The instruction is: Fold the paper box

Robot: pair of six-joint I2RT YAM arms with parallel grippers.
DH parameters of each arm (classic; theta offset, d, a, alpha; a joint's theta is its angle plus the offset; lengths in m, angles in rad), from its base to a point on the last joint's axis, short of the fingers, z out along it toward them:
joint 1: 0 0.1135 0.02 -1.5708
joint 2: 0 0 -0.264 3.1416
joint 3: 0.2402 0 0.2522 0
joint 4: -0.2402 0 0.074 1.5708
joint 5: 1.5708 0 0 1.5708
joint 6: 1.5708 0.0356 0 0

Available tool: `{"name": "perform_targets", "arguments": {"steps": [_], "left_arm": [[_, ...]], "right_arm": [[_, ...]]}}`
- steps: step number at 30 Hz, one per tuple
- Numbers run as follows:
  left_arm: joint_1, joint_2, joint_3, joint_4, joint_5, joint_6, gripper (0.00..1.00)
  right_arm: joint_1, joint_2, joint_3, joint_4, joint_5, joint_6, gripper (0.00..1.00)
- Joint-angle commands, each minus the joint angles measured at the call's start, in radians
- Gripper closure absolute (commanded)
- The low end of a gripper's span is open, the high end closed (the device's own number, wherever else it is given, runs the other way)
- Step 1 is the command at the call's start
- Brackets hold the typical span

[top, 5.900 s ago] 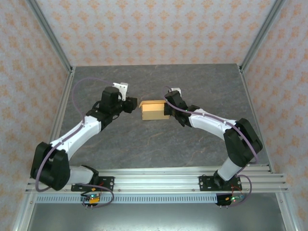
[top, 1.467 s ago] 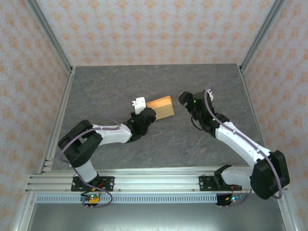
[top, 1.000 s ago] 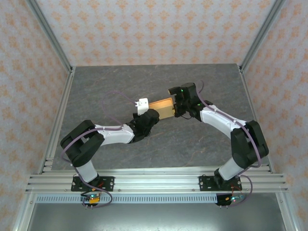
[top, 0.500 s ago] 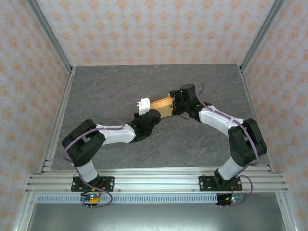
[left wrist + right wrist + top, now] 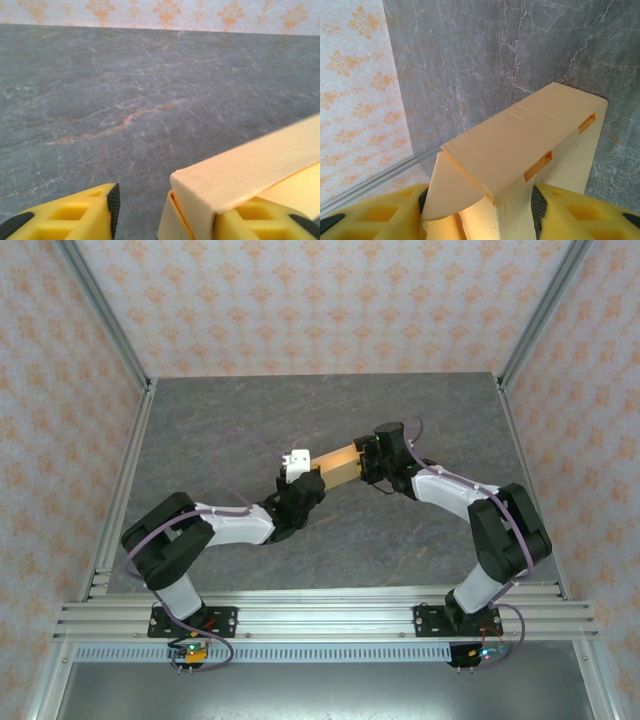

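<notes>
Paper box (image 5: 340, 462) sits mid-table, an open tan box strung between the two grippers above the grey stone-look table (image 5: 230, 420), long axis running left-near to right-far.

Left gripper (image 5: 312, 480) is at its near-left end, and in the left wrist view the fingers are clearly apart. The paper box (image 5: 250, 170) corner rests over the right-hand yellow finger (image 5: 260, 222), while the left-hand finger (image 5: 65, 217) stands off with bare table showing in the gap. So the left gripper (image 5: 162, 222) is wide and not pinching anything.

Right gripper (image 5: 366, 454) has the other end. In its wrist view the box (image 5: 520, 145) runs straight out from between the fingers (image 5: 375, 212), a rounded end flap down against the left one. The right gripper (image 5: 480, 217) looks clamped on it, though the contact on the right-hand pad is half in shadow, so I'm not totally sure.
</notes>
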Motion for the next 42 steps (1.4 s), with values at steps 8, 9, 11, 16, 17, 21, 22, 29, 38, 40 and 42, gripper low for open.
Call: {"name": "perform_targets", "arguments": {"steps": [8,9,11,16,17,21,22,29,38,40,42], "left_arm": [[-0.008,-0.254,-0.156,0.081,0.293,0.15,0.35],[-0.009,-0.278,-0.161,0.089,0.306,0.165,0.34],[-0.007,-0.331,-0.164,0.106,0.338,0.204,0.33],[0.043,-0.37,-0.089,-0.022,0.348,0.175,0.28],[0.072,-0.353,-0.062,-0.063,0.369,0.143,0.28],[0.144,-0.275,0.005,-0.125,0.392,0.081,0.28],[0.158,-0.254,0.022,-0.144,0.394,0.068,0.28],[0.175,-0.13,-0.048,-0.035,0.459,0.106,0.3],[0.164,0.007,-0.129,0.014,0.406,0.149,0.33],[0.164,0.011,-0.13,0.011,0.399,0.149,0.33],[0.164,0.013,-0.125,0.003,0.401,0.15,0.33]], "right_arm": [[0.001,0.043,-0.049,-0.009,0.048,-0.036,0.5],[0.001,0.043,-0.051,-0.007,0.05,-0.036,0.5],[0.001,0.04,-0.055,-0.007,0.055,-0.037,0.5],[0.003,0.044,-0.056,0.001,0.057,-0.049,0.51],[0.004,0.046,-0.056,0.001,0.055,-0.051,0.52],[0.009,0.051,-0.065,0.013,0.05,-0.053,0.52],[0.01,0.051,-0.065,0.018,0.049,-0.051,0.53],[0.012,0.06,-0.064,0.024,0.043,-0.053,0.53],[0.003,0.022,-0.054,0.031,0.031,-0.111,0.51],[-0.008,-0.012,-0.049,0.021,0.017,-0.131,0.49],[-0.017,-0.046,-0.036,0.012,-0.005,-0.153,0.48]]}}
